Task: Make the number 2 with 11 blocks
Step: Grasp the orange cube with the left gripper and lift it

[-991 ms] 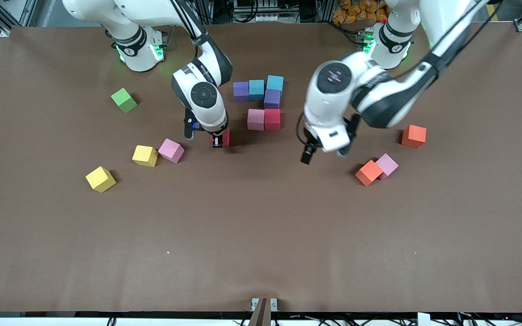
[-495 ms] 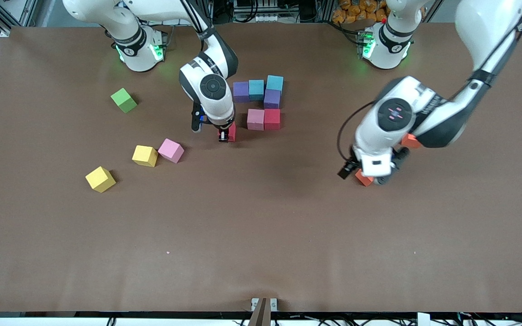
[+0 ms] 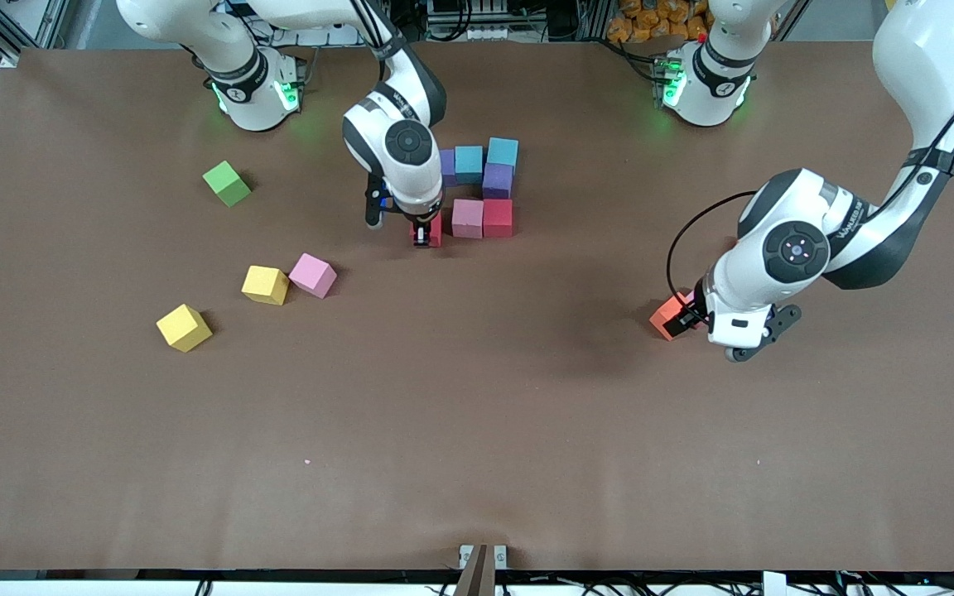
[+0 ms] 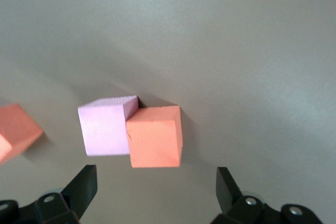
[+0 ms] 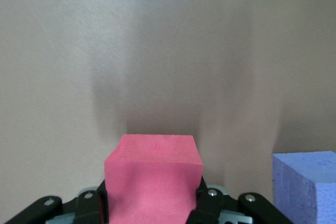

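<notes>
Several blocks stand grouped at mid-table: purple [image 3: 447, 165], light blue [image 3: 469, 162], light blue [image 3: 503, 152], purple [image 3: 498, 180], pink [image 3: 467, 218] and red [image 3: 498, 218]. My right gripper [image 3: 425, 236] is shut on a red block [image 5: 153, 179], held low right beside that pink block, on the side toward the right arm's end. A purple block [image 5: 307, 182] shows in the right wrist view. My left gripper [image 4: 156, 192] is open high above an orange block [image 4: 155, 136] that touches a pink block [image 4: 105, 126]. In the front view the orange block [image 3: 666, 315] peeks out beside the left gripper [image 3: 746, 335].
Loose toward the right arm's end lie a pink block [image 3: 313, 275], two yellow blocks [image 3: 265, 285] [image 3: 184, 327] and a green cube [image 3: 227, 183]. Another orange block [image 4: 16, 129] sits at the edge of the left wrist view.
The right gripper has carried the red block toward the group, up beside the pink block. The left arm has swung from mid-table to the orange and pink pair at its own end.
</notes>
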Robot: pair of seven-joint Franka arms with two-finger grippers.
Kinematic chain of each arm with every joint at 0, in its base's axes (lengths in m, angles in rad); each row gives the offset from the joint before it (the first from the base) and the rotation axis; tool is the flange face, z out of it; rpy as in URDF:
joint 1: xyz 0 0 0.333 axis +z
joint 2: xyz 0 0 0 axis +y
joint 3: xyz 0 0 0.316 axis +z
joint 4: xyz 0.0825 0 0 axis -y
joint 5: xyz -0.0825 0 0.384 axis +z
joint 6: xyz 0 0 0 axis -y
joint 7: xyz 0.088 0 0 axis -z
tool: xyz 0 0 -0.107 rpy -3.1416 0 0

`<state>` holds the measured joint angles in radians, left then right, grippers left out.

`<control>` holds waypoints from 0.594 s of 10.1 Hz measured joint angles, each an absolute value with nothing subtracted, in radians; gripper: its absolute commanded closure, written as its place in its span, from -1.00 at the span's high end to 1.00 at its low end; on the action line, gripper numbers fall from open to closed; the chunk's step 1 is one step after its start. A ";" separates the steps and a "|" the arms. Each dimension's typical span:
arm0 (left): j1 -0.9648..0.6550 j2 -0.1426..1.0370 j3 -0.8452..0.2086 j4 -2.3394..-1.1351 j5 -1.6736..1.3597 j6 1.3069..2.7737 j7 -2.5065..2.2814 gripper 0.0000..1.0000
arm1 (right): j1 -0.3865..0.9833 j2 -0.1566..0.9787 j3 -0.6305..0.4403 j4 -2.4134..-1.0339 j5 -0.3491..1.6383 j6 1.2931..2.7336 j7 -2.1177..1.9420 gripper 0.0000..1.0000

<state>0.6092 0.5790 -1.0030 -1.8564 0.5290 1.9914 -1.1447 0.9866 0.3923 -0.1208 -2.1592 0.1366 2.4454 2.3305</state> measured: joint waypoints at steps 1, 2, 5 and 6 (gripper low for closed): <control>0.609 0.579 -0.991 -1.854 0.529 1.992 -1.050 1.00 | 1.000 0.392 -0.121 -2.175 0.137 2.464 2.331 -0.02; 0.609 0.579 -0.983 -1.847 0.529 1.992 -0.947 1.00 | 1.006 0.392 -0.121 -2.183 0.137 2.472 2.332 -0.02; 0.607 0.579 -0.978 -1.836 0.550 1.993 -0.663 1.00 | 1.014 0.391 -0.121 -2.185 0.137 2.476 2.336 -0.02; 0.605 0.579 -0.978 -1.835 0.554 1.997 -0.573 1.00 | 1.015 0.391 -0.121 -2.185 0.137 2.477 2.340 -0.02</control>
<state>0.6046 0.5791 -0.9777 -1.8355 0.5538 1.9974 -0.5727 1.0153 0.3907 -0.1206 -2.1847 0.1367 2.4767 2.3401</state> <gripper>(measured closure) 0.000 0.441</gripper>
